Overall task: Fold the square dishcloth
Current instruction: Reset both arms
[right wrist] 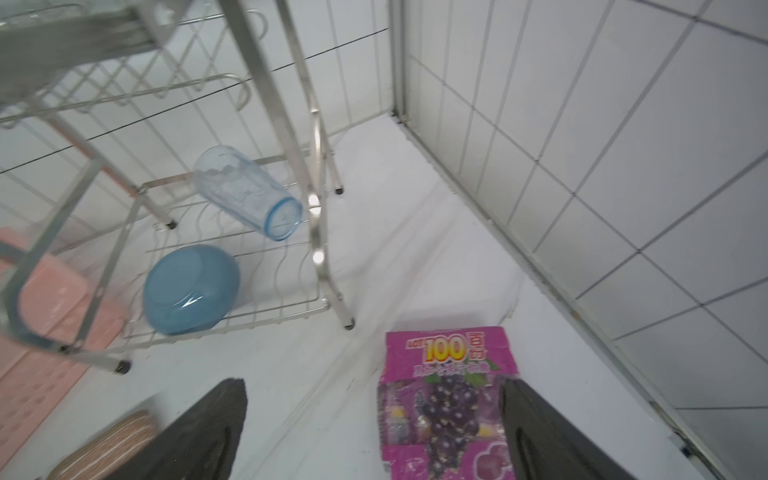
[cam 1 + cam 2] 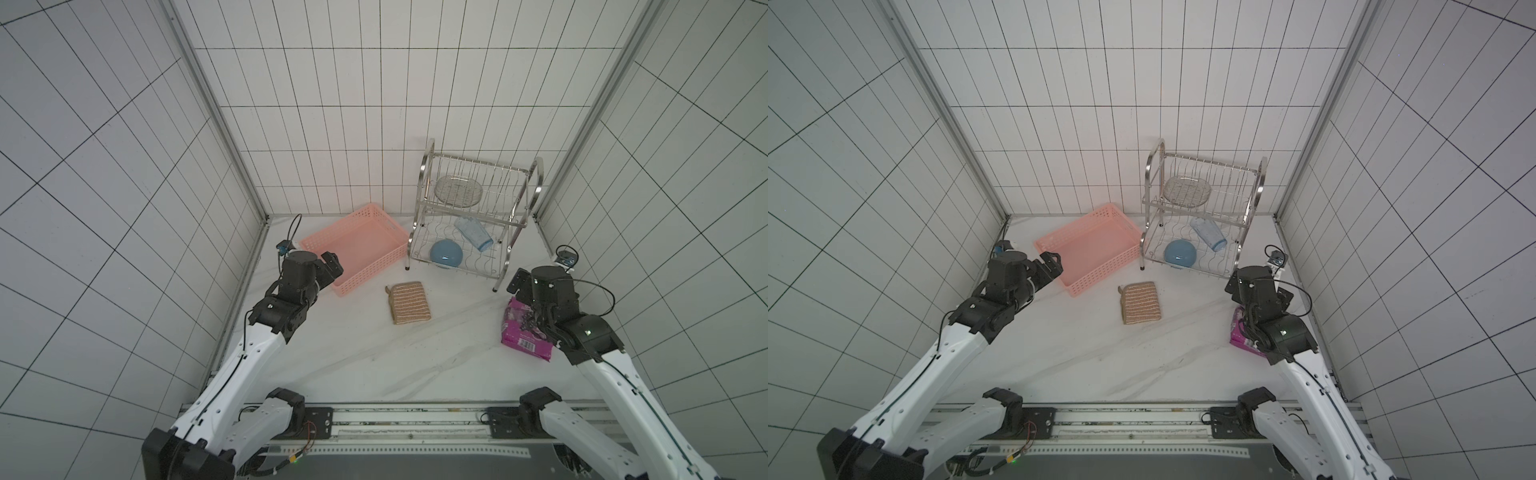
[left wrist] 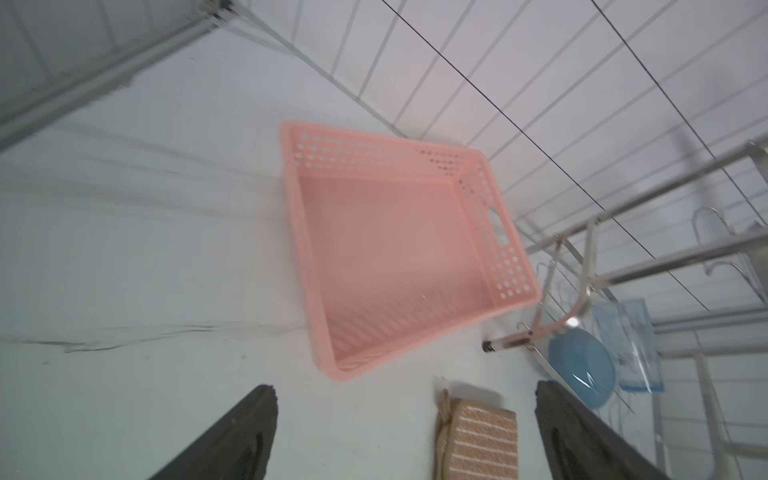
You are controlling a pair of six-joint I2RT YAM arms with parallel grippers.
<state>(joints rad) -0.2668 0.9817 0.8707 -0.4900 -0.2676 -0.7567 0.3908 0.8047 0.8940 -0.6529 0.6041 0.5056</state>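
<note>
Two grippers hang over the table (image 2: 374,365), one at each side, and both have their jaws spread wide with nothing between them. At the left edge, the left gripper (image 3: 405,390) hovers beside the near left corner of the one pink basket (image 2: 376,270). That basket sits askew toward the back left corner with nothing in it, and a strip of bare table runs between it and the left edge. Just to the right of the basket's near corner, apart from it, the one square dishcloth (image 2: 409,302) lies flat around the middle of the table. Its small loop is at its far left corner, and no gripper touches it. On its left, right and front sides the table is bare, and a wide open stretch reaches from it to the front edge. Toward the back right corner stands one wire dish rack (image 2: 423,174) with two tiers, carrying three things. These are one oval metal dish (image 2: 459,191) on the upper tier, and one blue bowl (image 2: 445,254) upturned and one clear tumbler (image 2: 473,233) on its side on the lower. A gap separates the rack's left feet from the basket. Near the right edge lies one purple packet (image 2: 523,332), and the right gripper (image 1: 372,384) hangs above its far end, clear of it, close to the rack's near right foot.
</note>
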